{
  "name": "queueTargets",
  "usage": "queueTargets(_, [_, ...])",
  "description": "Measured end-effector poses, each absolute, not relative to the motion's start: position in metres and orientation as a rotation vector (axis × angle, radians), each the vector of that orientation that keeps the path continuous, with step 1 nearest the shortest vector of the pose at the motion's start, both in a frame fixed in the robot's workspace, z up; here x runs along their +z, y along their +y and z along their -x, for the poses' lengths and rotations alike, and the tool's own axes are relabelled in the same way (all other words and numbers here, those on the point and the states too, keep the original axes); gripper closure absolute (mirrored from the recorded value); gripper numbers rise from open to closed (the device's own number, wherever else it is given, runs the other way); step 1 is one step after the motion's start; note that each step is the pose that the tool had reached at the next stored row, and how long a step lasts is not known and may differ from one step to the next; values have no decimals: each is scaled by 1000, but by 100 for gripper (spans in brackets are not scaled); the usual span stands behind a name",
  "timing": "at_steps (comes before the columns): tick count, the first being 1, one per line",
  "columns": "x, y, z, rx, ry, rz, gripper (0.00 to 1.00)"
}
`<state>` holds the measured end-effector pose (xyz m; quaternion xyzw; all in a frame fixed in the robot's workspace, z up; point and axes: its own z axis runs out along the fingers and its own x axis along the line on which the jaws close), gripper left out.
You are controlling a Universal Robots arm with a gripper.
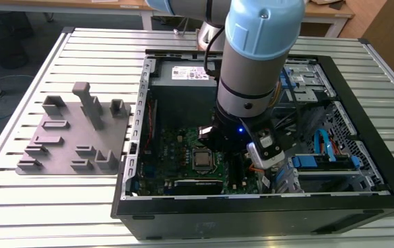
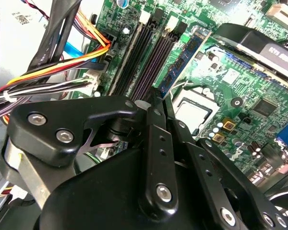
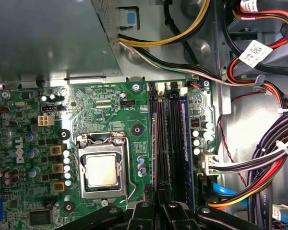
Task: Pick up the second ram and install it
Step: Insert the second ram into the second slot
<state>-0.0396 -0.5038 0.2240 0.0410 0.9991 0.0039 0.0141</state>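
Second ram (image 3: 155, 148): apparently the thin pale-edged strip seen edge-on along the memory slot nearest the processor socket, running out from the gripper; too narrow in the first wrist view to be sure.
Gripper (image 3: 158, 207): directly over the bank of memory slots (image 2: 146, 45), low inside the computer case (image 1: 362, 201); in the second wrist view, dark linkage tapering to a tip (image 2: 158, 96) just above the slots.
Pincer state: shut, perhaps on something thin.
Other memory stick (image 3: 184, 139): blue-green, seated upright in the outermost slot, on the far side of the bank from the processor; also in the second wrist view (image 2: 187, 55).
Processor socket (image 3: 102, 170): beside the slots, metal lid bare.
Cables (image 3: 259, 191): orange, yellow, black and white bundles beside the slot bank, clear of the gripper.
Arm (image 1: 259, 57): reaching down into the open case.
Grey fixture block (image 1: 73, 134): on the slatted table (image 1: 38, 206), at the exterior view's left of the case, well apart from the gripper.
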Motion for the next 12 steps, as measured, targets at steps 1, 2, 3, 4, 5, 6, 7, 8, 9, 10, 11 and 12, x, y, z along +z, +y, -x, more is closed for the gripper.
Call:
queueTargets(1, [224,-504,40,12,3111,-128,86])
queueTargets(2, [223,-504,40,12,3111,-128,86])
queueTargets(3, [223,-504,40,12,3111,-128,86])
queueTargets(4, [223,-504,40,12,3111,-128,86])
queueTargets(5, [223,-504,40,12,3111,-128,86])
queueTargets(6, [223,-504,39,12,3111,-128,86])
queueTargets(7, [222,-504,39,11,3111,-128,86])
queueTargets(8, [222,-504,38,11,3111,-128,86])
queueTargets(9, [222,-503,36,10,3111,-128,86])
queueTargets(10, [222,-503,35,9,3111,-128,86])
queueTargets(11, [222,-503,34,9,3111,-127,86])
queueTargets(12, [222,-503,34,9,3111,-124,86])
